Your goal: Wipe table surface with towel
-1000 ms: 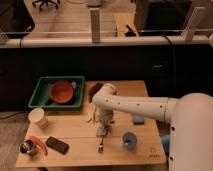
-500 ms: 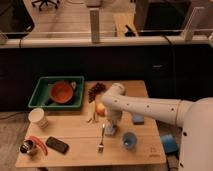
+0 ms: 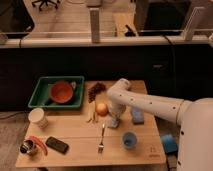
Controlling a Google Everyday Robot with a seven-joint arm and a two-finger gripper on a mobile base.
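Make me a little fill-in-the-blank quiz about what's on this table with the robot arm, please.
1. The red bowl sits inside the ____ tray.
2. The fork lies between the dark phone and the ____ cup.
3. The gripper is low at the table, close beside the round ____ fruit.

Missing words: green; blue; orange.
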